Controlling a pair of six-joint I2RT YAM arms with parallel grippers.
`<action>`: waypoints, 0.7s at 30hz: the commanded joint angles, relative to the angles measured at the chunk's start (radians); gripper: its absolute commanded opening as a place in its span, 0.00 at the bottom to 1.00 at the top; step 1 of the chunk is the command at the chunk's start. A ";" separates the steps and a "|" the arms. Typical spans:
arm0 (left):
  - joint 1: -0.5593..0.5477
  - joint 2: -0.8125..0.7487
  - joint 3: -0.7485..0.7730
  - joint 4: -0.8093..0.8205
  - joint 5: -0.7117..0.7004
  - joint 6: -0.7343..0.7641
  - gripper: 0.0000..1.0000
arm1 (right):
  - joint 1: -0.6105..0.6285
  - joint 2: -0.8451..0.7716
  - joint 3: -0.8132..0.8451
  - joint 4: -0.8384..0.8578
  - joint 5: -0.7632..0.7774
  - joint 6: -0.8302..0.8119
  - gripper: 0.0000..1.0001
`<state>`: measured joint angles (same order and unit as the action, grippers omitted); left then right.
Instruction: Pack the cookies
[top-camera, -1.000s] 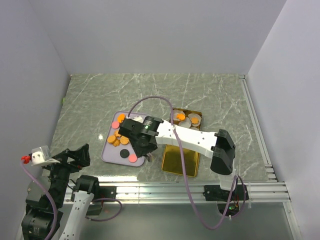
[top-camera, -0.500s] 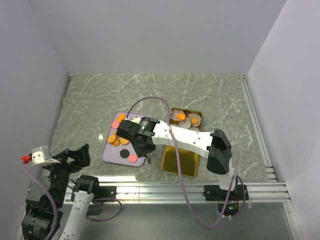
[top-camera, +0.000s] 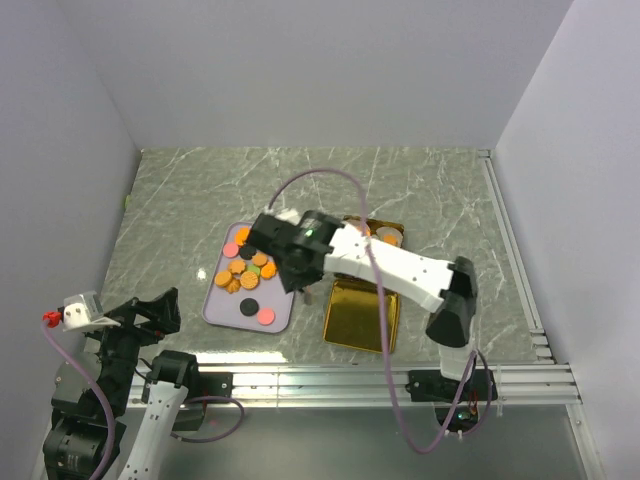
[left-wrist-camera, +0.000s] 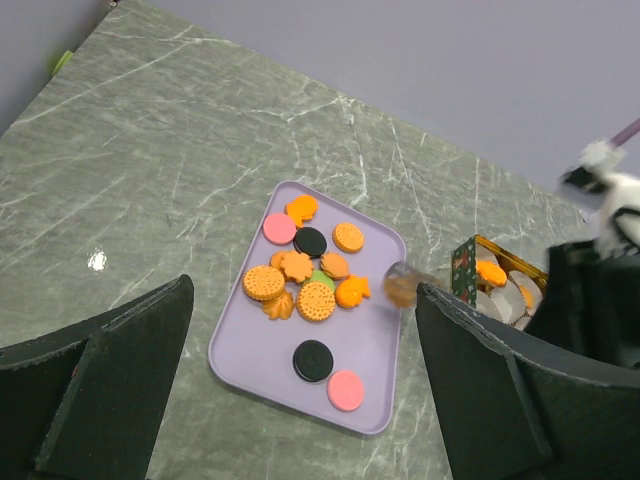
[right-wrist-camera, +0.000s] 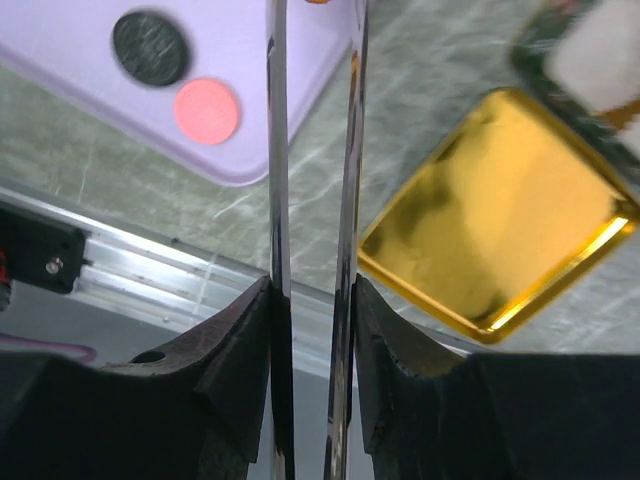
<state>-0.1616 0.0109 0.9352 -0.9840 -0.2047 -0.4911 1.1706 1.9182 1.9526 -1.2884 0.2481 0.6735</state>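
Several cookies (top-camera: 245, 272), mostly orange with some pink, black and green, lie on a lilac tray (top-camera: 215, 308); they also show in the left wrist view (left-wrist-camera: 305, 285). My right gripper (top-camera: 295, 268) hovers over the tray's right edge, shut on metal tongs (right-wrist-camera: 278, 150). The tong tips carry a blurred brownish cookie (left-wrist-camera: 400, 285) beside the tray's right rim. Another pink cookie (right-wrist-camera: 206, 110) and a black cookie (right-wrist-camera: 150, 47) show below the tongs. My left gripper (top-camera: 135, 315) is open and empty at the near left, away from the tray.
A gold tin (top-camera: 360, 315) lies open right of the tray; its near half is bare. Its far half (top-camera: 375, 238) holds white paper cups with orange cookies. The aluminium rail (top-camera: 330, 380) runs along the table's near edge. A cable (top-camera: 300, 190) arcs above the tray.
My right gripper with the tongs has lifted from the tray's near right part and swung back and to the right, uncovering the cookie pile. The left arm has not moved.
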 joint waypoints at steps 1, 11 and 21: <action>-0.001 -0.038 -0.009 0.047 0.019 0.014 0.99 | -0.083 -0.175 -0.026 -0.051 0.075 0.014 0.36; -0.001 -0.042 -0.012 0.050 0.030 0.017 0.99 | -0.330 -0.452 -0.357 0.020 0.082 -0.028 0.36; -0.001 -0.037 -0.013 0.051 0.037 0.022 0.99 | -0.405 -0.449 -0.455 0.080 0.049 -0.048 0.36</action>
<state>-0.1616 0.0109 0.9237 -0.9752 -0.1802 -0.4900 0.7841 1.4750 1.5074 -1.2629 0.2913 0.6346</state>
